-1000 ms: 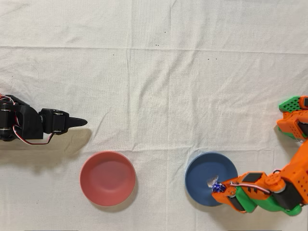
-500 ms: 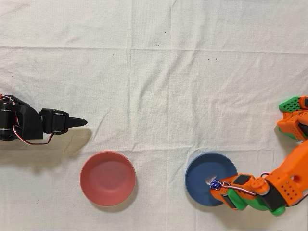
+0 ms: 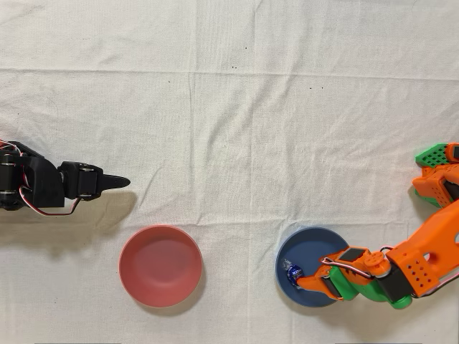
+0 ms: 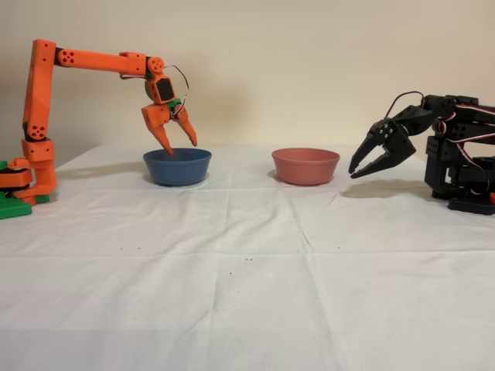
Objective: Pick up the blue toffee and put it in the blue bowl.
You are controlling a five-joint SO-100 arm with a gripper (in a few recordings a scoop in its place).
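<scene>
Toffee [image 3: 292, 271] dropped from gripper [image 4: 179, 144] into blue bowl [image 3: 310, 251]; gripper spread, empty, above bowl.

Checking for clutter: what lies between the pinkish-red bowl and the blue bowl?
Only bare white cloth lies between the round pinkish-red bowl and the matte dark-blue bowl, seen in both views.
</scene>
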